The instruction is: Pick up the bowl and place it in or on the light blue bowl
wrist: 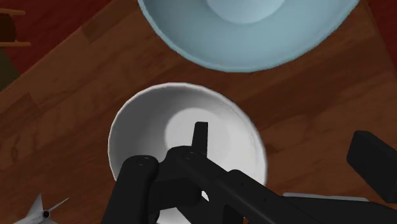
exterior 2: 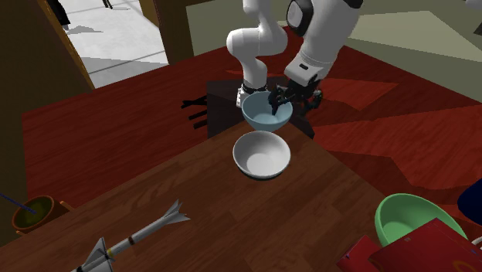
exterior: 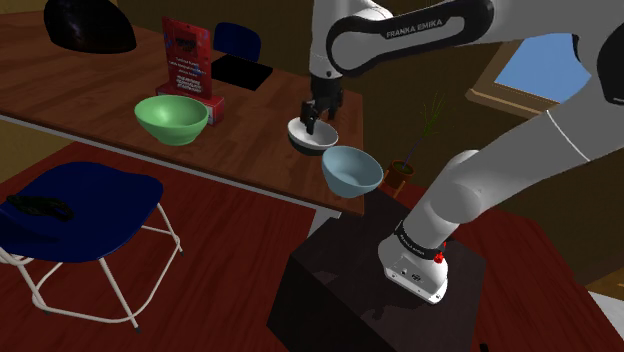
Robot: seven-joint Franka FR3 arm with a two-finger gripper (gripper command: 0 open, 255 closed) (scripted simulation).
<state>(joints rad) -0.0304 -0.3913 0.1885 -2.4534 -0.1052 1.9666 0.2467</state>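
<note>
With its fingers [wrist: 200,137] apart, the black pincer [wrist: 280,135] hangs above the round white bowl [wrist: 146,130] on the wooden worktop [wrist: 63,127], light blue bowl [wrist: 248,38] just beyond; come down off the rim, I reckon, and it shoves one into the other.

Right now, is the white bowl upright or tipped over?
Upright. The white bowl sits on the table, mouth up, its bare inside showing in the second exterior view.

The table [wrist: 63,114] is brown wood with clear grain and a dull sheen. The white bowl [wrist: 140,127] and the light blue bowl [wrist: 254,44] both look smooth, with a soft gloss inside.
</note>
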